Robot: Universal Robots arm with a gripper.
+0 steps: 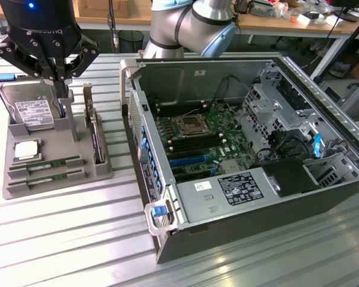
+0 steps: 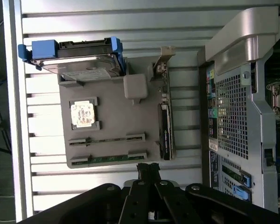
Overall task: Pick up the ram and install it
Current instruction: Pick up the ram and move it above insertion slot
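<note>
Exterior view first: on the left, on the ribbed metal table, sits a grey tray. In its front two grooves lie the ram stick and a second ram stick, each standing on its long edge. I think a stick like this is very light, thin and stiff, but easy to hurt. It looks best to pinch it by its flat sides near the middle of the top edge, gently, so it comes out straight and does not bend.

Behind the sticks the tray holds a square silver chip. A tall card stands on the exterior view's right side of the tray. At the back leans a hard drive.

Above the back of the tray hangs the gripper. Its fingers are pressed together and hold nothing. It touches neither stick.

On the exterior view's right lies the open computer case. Inside is a green board with long dark slots beside a square socket. Farther in are cables and metal cages.
</note>
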